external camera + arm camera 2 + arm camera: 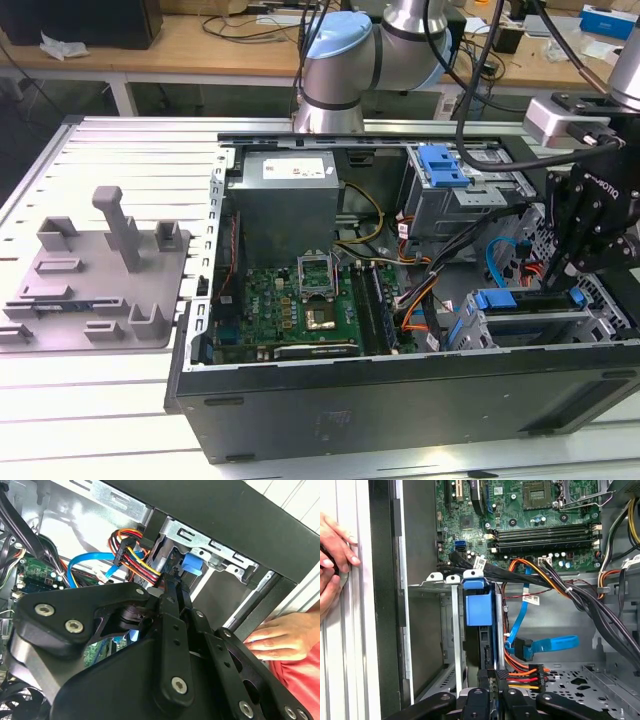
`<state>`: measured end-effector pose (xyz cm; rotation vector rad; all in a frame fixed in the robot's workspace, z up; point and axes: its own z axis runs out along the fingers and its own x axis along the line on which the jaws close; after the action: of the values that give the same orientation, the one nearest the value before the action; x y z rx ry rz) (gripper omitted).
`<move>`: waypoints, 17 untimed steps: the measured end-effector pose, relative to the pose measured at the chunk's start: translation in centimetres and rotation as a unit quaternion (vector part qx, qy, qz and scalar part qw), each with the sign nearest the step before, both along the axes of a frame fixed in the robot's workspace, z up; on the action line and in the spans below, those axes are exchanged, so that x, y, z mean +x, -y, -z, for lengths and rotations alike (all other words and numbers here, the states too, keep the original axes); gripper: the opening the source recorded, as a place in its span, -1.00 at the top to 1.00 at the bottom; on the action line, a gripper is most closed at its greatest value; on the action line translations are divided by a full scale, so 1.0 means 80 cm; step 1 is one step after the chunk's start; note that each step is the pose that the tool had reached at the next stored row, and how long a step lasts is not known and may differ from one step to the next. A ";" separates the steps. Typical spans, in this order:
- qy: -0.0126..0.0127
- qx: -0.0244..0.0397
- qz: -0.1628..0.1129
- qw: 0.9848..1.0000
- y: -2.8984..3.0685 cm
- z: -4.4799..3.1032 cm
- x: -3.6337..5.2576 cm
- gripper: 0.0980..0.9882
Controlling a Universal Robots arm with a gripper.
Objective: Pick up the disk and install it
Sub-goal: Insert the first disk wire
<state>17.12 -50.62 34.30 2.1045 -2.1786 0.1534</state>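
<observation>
1 disk just beyond pincer

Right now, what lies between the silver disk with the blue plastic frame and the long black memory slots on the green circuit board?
In the first wrist view, a bundle of black cables crosses between the disk and the memory slots.

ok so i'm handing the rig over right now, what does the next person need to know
gripper: low inside the computer case, right at the drive cage; grip state can't be told.
disk: standing on edge in the drive cage slot, blue frame showing, gripper right at its end.
done: disk picked up and brought into the cage.
left: confirm it is fully seated, which the views don't settle.
note: a person's hand is over the white table beside the case.
</observation>
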 end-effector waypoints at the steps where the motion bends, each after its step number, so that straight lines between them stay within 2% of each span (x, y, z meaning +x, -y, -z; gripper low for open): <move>1: 0.000 0.000 0.000 1.000 0.0000 0.0003 0.000 0.85; 17: 0.000 0.000 0.000 1.000 0.0010 0.0068 0.001 0.85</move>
<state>17.21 -50.70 33.76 2.1046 -2.1787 0.1532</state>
